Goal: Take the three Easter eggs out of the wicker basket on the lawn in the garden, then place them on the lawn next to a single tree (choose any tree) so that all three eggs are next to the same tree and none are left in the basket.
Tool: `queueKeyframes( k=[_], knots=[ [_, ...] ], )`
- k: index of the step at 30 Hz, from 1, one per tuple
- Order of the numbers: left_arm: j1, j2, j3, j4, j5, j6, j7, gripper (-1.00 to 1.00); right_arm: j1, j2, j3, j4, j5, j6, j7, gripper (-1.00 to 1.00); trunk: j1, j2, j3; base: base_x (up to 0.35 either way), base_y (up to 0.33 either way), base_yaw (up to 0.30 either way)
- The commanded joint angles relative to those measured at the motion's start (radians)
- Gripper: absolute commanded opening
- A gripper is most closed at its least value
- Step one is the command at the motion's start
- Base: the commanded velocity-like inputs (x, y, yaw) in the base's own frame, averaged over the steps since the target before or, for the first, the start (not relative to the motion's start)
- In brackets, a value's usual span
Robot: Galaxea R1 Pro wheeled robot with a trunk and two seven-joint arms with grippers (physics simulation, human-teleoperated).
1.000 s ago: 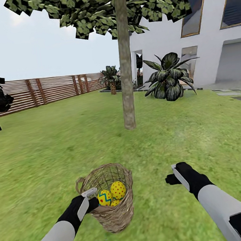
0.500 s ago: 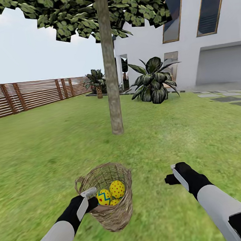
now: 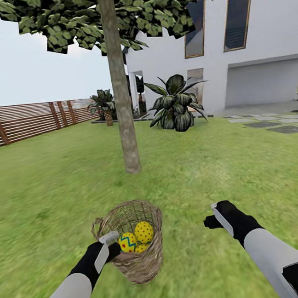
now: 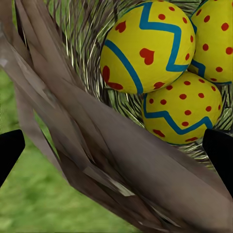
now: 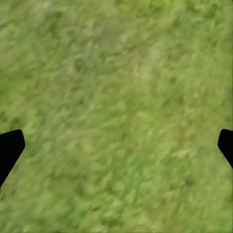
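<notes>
The wicker basket [image 3: 139, 266] hangs tilted just above the lawn [image 3: 225, 168], and my left gripper [image 3: 111, 246] is shut on its near rim. Inside lie three yellow Easter eggs with red dots: one [image 3: 143, 232] to the right, one with a blue zigzag [image 3: 128, 242] to the left, and one [image 3: 141, 248] low between them. The left wrist view shows the eggs [image 4: 145, 46] close up behind the woven wall [image 4: 97, 145]. My right gripper [image 3: 214, 215] is open over bare grass [image 5: 116, 97]. A tall tree [image 3: 125, 124] stands ahead, slightly left.
A white house [image 3: 259, 62] rises at the back right with stepping stones [image 3: 276, 125] in front. Broad-leaved plants [image 3: 175, 104] grow by its wall. A brown slatted fence [image 3: 21, 122] runs along the back left. Open grass lies between me and the tree.
The whole view has swung, so the tree, house and fence have slid left in the picture. Both arms and the basket keep their place in front of me.
</notes>
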Motion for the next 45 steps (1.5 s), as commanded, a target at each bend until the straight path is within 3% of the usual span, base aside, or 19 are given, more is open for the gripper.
queueKeyframes(
  k=[1, 15, 45],
  knots=[
    [0.000, -0.002, 0.001, -0.001, 0.017, -0.005, 0.006, -1.00, -0.001, -0.001, 0.009, -0.001, -0.010, 0.003, -0.010, 1.00, 0.001, -0.001, -0.001, 0.339, 0.000, 0.161],
    [0.000, -0.006, 0.000, 0.001, 0.015, -0.010, 0.007, -1.00, -0.001, 0.000, 0.009, -0.001, -0.009, 0.004, -0.012, 1.00, 0.001, -0.001, -0.001, 0.339, 0.000, 0.273],
    [-0.001, -0.008, -0.001, 0.002, 0.017, -0.010, 0.006, -1.00, -0.001, 0.002, 0.009, -0.001, -0.009, 0.004, -0.012, 1.00, 0.001, -0.001, -0.001, 0.339, 0.000, 0.003]
  ],
)
